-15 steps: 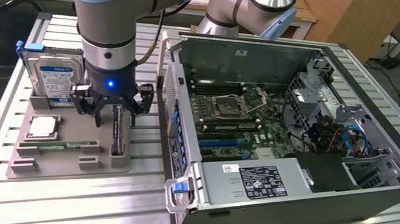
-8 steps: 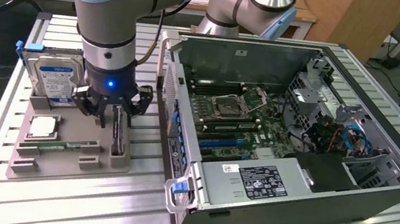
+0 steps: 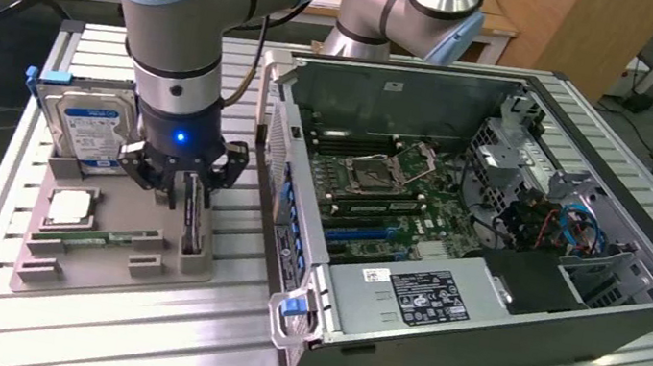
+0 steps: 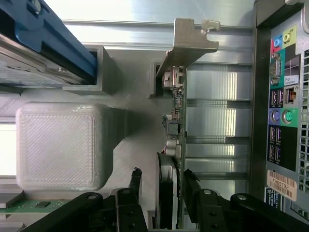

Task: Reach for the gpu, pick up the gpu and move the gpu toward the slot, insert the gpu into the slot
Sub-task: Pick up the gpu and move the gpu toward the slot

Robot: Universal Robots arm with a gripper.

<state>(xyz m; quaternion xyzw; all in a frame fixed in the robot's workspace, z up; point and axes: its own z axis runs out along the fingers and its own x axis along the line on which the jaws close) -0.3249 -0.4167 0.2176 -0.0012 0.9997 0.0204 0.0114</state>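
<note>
Black two-finger gripper [image 4: 163,178], fingers apart, straddles thin black gpu card with silver bracket [image 4: 173,121] standing on-edge along grey plastic holder [image 3: 78,287] edge; likely light, stiff, fragile, so pinch flat faces.

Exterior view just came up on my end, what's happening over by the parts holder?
The arm's gripper is down over the gpu, which stands on edge in the grey parts holder beside the open computer case. The fingers are open, one on each side of the card, with a gap showing, so it is not gripped. The card sits in its holder. The blue slot on the motherboard is empty.
</note>
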